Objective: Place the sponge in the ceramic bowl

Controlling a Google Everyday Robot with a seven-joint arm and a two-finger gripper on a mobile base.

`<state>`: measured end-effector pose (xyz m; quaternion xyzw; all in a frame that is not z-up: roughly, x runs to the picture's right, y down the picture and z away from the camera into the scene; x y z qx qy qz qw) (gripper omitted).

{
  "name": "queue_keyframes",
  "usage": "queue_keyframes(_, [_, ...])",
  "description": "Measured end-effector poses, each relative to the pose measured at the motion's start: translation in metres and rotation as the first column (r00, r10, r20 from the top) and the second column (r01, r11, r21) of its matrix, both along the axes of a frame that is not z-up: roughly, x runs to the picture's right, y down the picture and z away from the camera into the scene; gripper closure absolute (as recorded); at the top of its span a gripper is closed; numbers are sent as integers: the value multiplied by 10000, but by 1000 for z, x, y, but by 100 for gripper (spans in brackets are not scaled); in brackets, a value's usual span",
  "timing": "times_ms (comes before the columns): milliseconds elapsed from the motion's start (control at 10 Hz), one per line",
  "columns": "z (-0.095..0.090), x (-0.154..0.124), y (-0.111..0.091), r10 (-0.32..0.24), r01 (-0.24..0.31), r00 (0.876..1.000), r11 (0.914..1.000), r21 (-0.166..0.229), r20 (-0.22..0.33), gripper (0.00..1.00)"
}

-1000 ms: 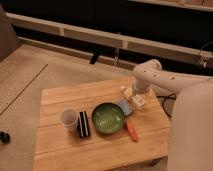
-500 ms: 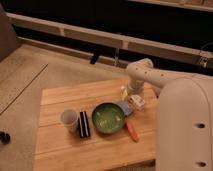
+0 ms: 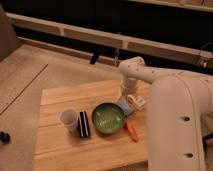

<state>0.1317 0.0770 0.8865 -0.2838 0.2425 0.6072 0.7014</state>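
Observation:
The ceramic bowl (image 3: 108, 118) is glossy green and rests near the middle of the wooden table (image 3: 60, 150). The sponge (image 3: 122, 104), a small light-blue pad, lies flat on the table just past the bowl's right rear rim. My gripper (image 3: 128, 94) hangs from the white arm directly over the sponge's right rear side, low above the table. The wrist partly hides the spot on the table below the gripper.
A white cup (image 3: 69, 119) and a black block with a white stripe (image 3: 83, 124) stand left of the bowl. A white printed packet (image 3: 137, 100) lies right of the sponge. An orange object (image 3: 132, 131) lies at the bowl's front right. My white arm (image 3: 175, 125) fills the right side.
The arm has swung left and closer to the camera, carrying the gripper leftward over the packet toward the sponge. Objects on the table have not moved.

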Motion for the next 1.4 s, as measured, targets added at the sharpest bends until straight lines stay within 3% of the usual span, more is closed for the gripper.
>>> queue_keyframes(300, [11,-1,7,99,-103,9999,9993,-361,-96,35])
queue_keyframes(800, [18,5,-9,-155,149,9995,9997,-218,-271,35])
queue_keyframes(1400, [32,2,11,47,-61,9997,9980,-623,-228,35])
